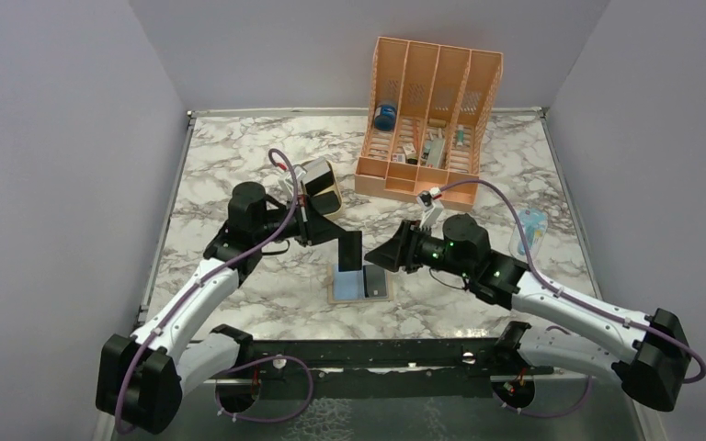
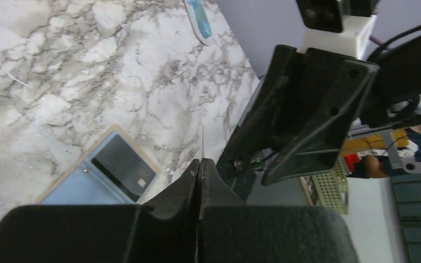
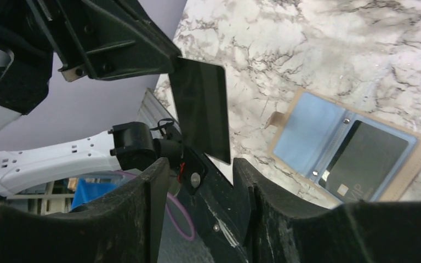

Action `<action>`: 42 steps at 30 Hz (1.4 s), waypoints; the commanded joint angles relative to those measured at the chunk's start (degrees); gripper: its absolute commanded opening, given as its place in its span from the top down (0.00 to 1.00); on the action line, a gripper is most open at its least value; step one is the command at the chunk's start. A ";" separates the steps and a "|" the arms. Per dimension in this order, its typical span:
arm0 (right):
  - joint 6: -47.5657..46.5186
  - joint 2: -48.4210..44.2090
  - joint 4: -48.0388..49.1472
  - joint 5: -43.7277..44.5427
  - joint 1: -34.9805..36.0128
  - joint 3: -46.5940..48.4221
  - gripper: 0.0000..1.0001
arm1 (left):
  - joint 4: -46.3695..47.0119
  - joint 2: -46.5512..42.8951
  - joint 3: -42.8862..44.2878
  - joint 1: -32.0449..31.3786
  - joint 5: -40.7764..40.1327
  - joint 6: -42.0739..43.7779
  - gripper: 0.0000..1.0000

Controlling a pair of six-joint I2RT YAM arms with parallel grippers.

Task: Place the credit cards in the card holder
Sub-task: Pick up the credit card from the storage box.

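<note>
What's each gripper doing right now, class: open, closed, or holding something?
Left gripper: closed, holding a black credit card upright.
Right gripper: open, holding nothing.

Flat tan bifold wallet with light-blue inner pockets (image 1: 347, 288) lies open, inner side up, at lower centre of the overhead frame; its snap tab (image 3: 277, 118) projects from the bare blue half. Dark grey plastic card (image 1: 377, 282), with a pale mark near one corner, sits in the other half's pocket. Thin black plastic card (image 1: 350, 250) stands upright just above the wallet, pinched in the left gripper (image 2: 199, 167)
</note>
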 commanded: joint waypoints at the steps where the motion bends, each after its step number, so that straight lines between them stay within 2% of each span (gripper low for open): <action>1: 0.95 2.87 6.92 -5.76 0.30 0.07 0.55 | 14.35 -4.97 -4.77 0.01 3.75 -12.18 1.00; 7: 1.79 4.13 10.73 -7.56 0.29 -1.19 0.62 | 15.01 -8.23 -7.31 -0.01 5.22 -14.38 1.00; 15: 1.78 5.93 11.78 -9.11 0.27 -1.01 0.66 | 17.31 -10.11 -9.82 0.03 5.56 -17.33 1.00; 18: 1.80 5.78 11.90 -9.23 0.28 -1.24 0.75 | 17.67 -10.06 -9.87 -0.01 5.58 -17.89 1.00; 24: 2.10 4.22 13.08 -8.53 0.30 -2.60 0.98 | 17.72 -9.79 -9.65 0.03 5.04 -19.86 1.00; 29: 1.55 4.06 13.60 -8.38 0.28 -3.60 0.99 | 17.72 -8.45 -10.15 0.00 5.09 -20.75 0.99; 30: 1.42 3.86 13.45 -8.29 0.30 -3.77 0.99 | 17.72 -8.06 -10.22 -0.01 5.13 -20.86 0.93; 33: -0.09 3.50 12.25 -6.91 0.23 -4.45 0.99 | 17.61 -7.04 -10.90 0.01 4.51 -20.92 0.55; 34: -0.92 3.60 10.07 -5.37 0.23 -4.14 0.99 | 16.89 -6.75 -10.96 0.04 4.26 -20.54 0.51; 37: -3.29 4.29 2.63 -0.88 0.24 -2.19 0.99 | 11.40 -6.21 -9.94 0.02 2.46 -16.70 0.45; 42: -6.29 5.31 -1.53 4.02 0.20 -1.87 0.99 | -10.57 -4.77 -3.46 0.00 -7.67 -1.25 0.48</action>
